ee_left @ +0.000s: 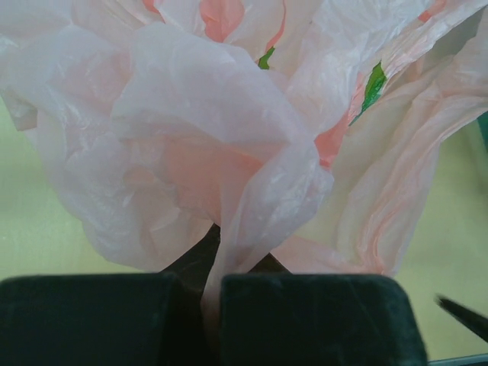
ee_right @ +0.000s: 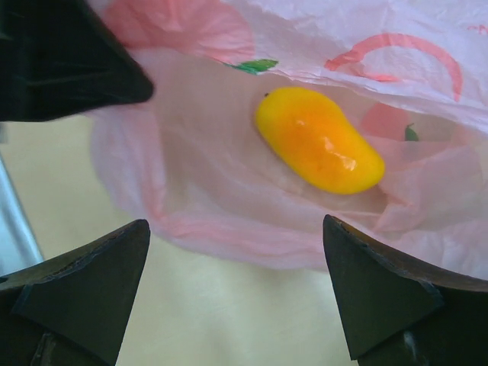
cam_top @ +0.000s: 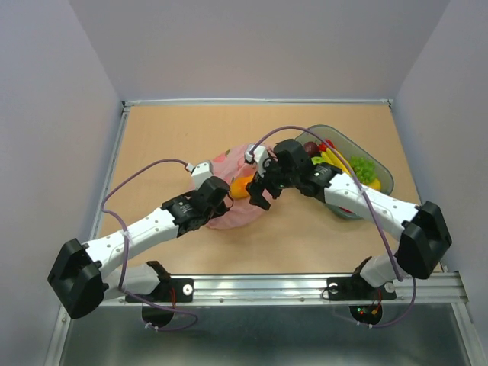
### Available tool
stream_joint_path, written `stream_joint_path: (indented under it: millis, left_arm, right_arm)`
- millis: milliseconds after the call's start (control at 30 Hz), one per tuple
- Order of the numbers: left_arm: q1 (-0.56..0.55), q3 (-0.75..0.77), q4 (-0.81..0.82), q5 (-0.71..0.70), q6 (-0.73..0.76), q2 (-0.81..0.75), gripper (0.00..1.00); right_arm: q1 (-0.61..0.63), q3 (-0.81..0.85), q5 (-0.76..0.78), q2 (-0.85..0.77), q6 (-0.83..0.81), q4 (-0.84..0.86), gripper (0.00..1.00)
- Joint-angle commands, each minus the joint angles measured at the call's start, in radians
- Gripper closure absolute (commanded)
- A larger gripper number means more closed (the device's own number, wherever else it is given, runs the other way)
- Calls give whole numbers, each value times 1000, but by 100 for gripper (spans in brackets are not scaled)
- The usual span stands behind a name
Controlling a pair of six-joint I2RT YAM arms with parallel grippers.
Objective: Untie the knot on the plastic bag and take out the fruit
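here, one pink bag (ee_left: 206, 137) pinched by left hand (ee_left: 202, 293), one orange-yellow fruit (ee_right: 319, 150)

From high above, on the near side of the pink bag (cam_top: 238, 217), looking down over the table (cam_top: 175, 130). From the left wrist, pressed against the bag's folds. From the right wrist, close above it. Shared by all: the bag.

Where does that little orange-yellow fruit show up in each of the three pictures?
Top external: the orange-yellow fruit sits at centre, against the pink plastic bag.
Left wrist: not in it; only bag shows.
Right wrist: upper middle, lying on the bag.
Shared landmark: the pink plastic bag.
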Motion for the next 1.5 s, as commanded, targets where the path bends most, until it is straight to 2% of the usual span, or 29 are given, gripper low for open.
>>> stream_joint_path:
  millis: [0, 267, 367, 767, 967, 1200, 1233, 1300, 1367, 1400, 1467]
  left_arm:
    - [7, -17, -31, -40, 38, -41, 100]
    - [13, -17, -40, -58, 86, -67, 100]
    - [13, -25, -36, -52, 94, -66, 100]
    - [13, -57, -30, -14, 126, -89, 100]
    - [13, -63, -25, 2, 140, -78, 100]
    - [13, -40, -27, 6, 161, -29, 100]
    - [15, -31, -36, -1, 167, -25, 100]
    - [15, -19, -40, -9, 173, -11, 100]
    - [15, -10, -40, -21, 177, 0, 100]
    - [15, -7, -40, -24, 177, 2, 100]
    - [21, -2, -34, -34, 178, 8, 100]
  right_arm:
    - [0, 86, 84, 100, -213, 16, 1]
    - [0, 172, 93, 310, -259, 56, 3]
    - [0, 172, 136, 343, -267, 105, 3]
    - [0, 183, 144, 482, -281, 252, 5]
    - [0, 183, 115, 541, -279, 297, 13]
    - [0, 146, 52, 562, -233, 356, 42]
    - [0, 130, 40, 553, -222, 358, 51]
    - [0, 110, 32, 538, -213, 388, 62]
    - [0, 79, 24, 507, -205, 396, 85]
    - [0, 79, 23, 496, -202, 398, 93]
    - [0, 44, 7, 451, -195, 399, 95]
